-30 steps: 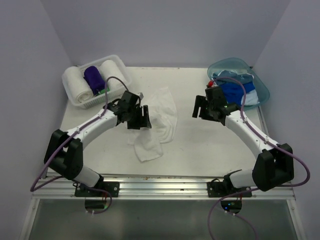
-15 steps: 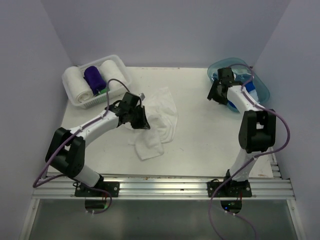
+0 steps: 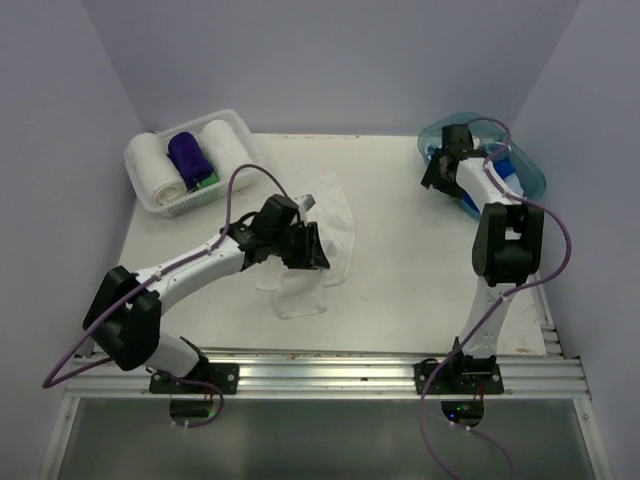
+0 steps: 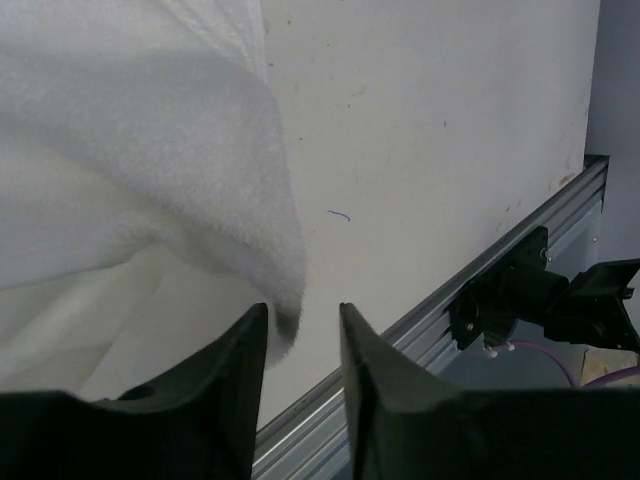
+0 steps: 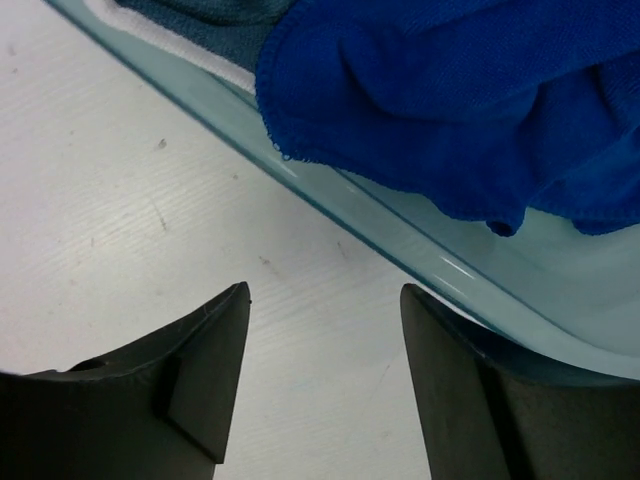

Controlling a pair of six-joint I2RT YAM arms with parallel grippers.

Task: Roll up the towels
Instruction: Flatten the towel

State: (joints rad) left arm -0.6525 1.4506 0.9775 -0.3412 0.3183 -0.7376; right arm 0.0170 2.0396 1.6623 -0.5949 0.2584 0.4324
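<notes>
Left pincer (image 4: 300,318) narrowly parted, fold of the white towel (image 4: 130,150) hanging at its gap; right pincer (image 5: 325,295) spread before the teal tub (image 5: 400,245), upper right.

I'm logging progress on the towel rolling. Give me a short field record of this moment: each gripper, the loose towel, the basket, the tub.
left gripper: jaws narrowly apart at a folded edge of the white towel
right gripper: open, empty, beside the teal tub
white towel: crumpled on the table, unrolled
basket: two white rolls, one purple roll, a bit of green cloth
teal tub: royal blue towel, unrolled
</notes>
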